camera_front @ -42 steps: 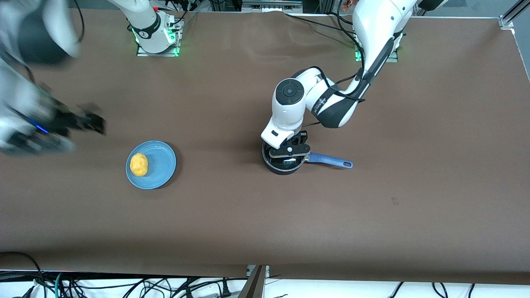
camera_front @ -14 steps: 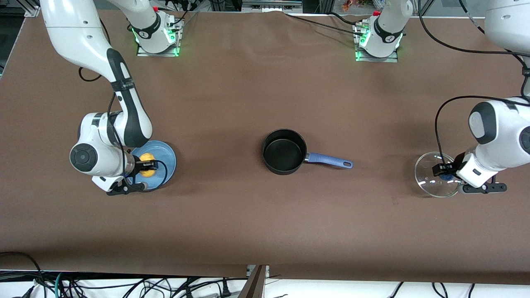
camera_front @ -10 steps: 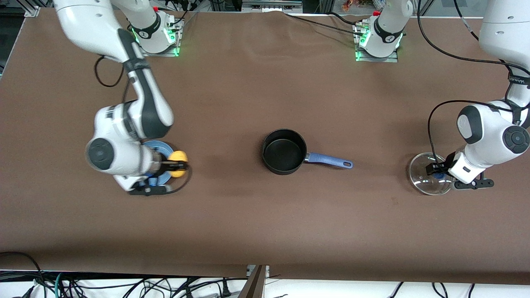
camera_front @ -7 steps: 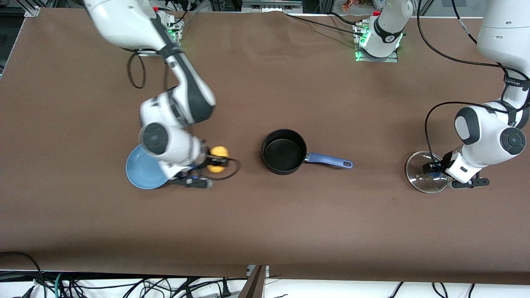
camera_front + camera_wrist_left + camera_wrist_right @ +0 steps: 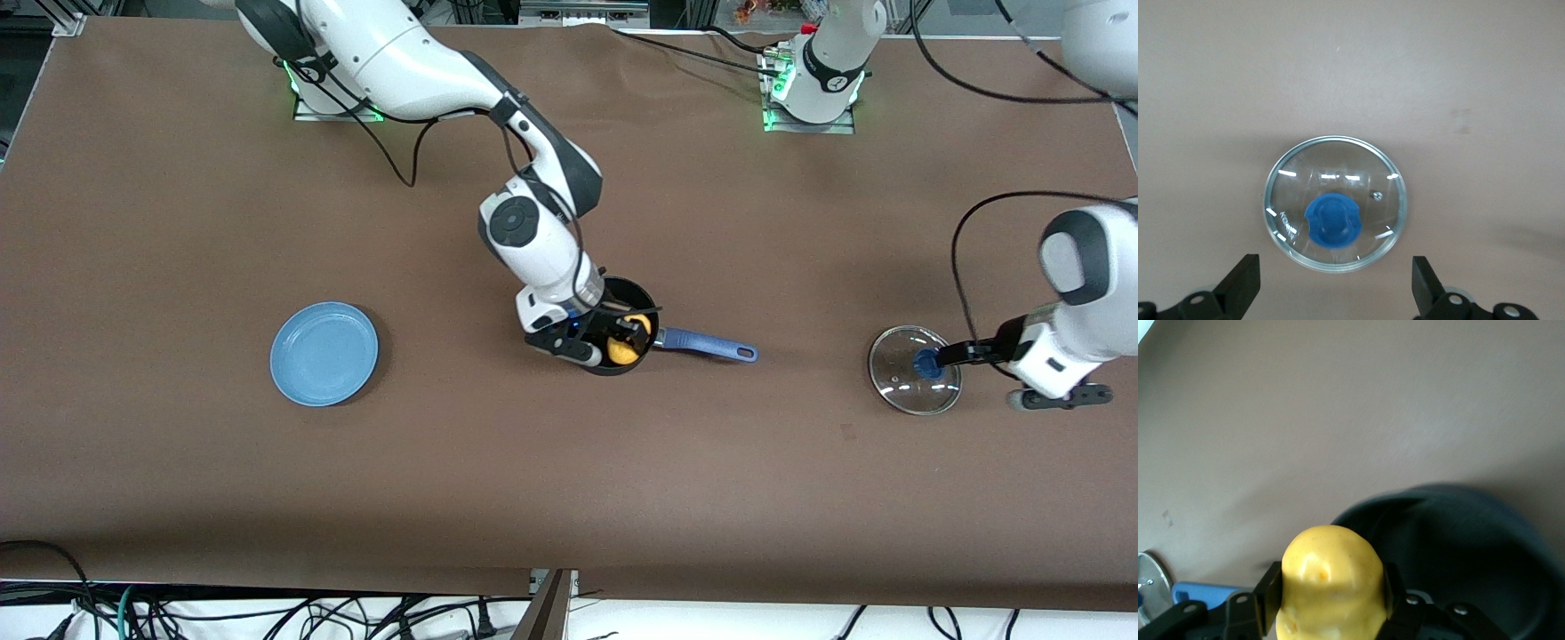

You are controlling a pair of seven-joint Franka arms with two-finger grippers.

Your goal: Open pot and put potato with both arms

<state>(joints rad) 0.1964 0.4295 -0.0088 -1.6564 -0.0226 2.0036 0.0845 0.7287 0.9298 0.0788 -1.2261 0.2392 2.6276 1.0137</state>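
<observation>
The black pot (image 5: 638,296) with its blue handle (image 5: 709,345) stands open mid-table. My right gripper (image 5: 625,339) is opening to release the yellow potato (image 5: 622,349) over the pot's mouth; the right wrist view shows the potato (image 5: 1330,581) between the fingers above the pot (image 5: 1471,547). The glass lid (image 5: 915,381) with its blue knob (image 5: 925,363) lies flat on the table toward the left arm's end. My left gripper (image 5: 965,353) is open well above the lid; in the left wrist view the lid (image 5: 1337,193) lies beyond the spread fingertips (image 5: 1245,283).
An empty light-blue plate (image 5: 324,353) lies toward the right arm's end of the table. The two arm bases (image 5: 338,84) (image 5: 811,89) stand along the table's edge farthest from the front camera. Cables hang along the nearest edge.
My right gripper carried the potato from beside the plate to over the pot. My left gripper let go of the lid's knob and drew back; the lid now lies on the table.
</observation>
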